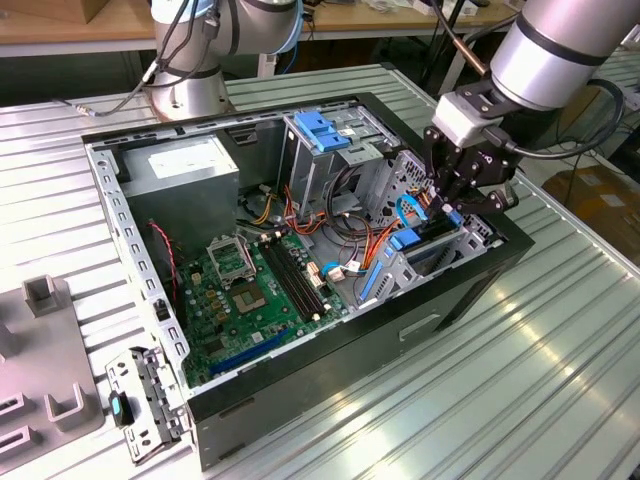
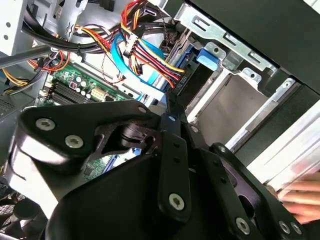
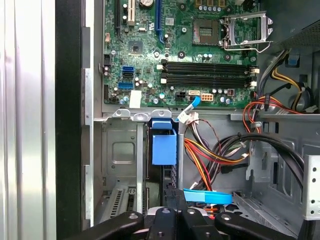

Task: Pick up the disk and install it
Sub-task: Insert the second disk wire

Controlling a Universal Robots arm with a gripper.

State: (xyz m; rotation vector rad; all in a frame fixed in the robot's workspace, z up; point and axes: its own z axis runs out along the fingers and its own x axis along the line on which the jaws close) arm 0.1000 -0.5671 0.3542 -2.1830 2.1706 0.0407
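Note:
The disk stands on edge in the drive bay at the case's corner on the exterior view's right, dark, with blue rails. In the first wrist view its blue rail tab sits above the dark disk body. The second wrist view has the disk slotted between the bay's metal walls, with a blue tab at its end. My gripper hangs right over the disk's exposed end. Its fingers are drawn together, their tips at the disk's edge. Whether they touch it I cannot tell.
The open black computer case lies on a ribbed metal table. Inside are the green motherboard, a grey power-supply box, a metal drive cage with a blue latch, and cable bundles beside the bay. Another arm's base stands behind.

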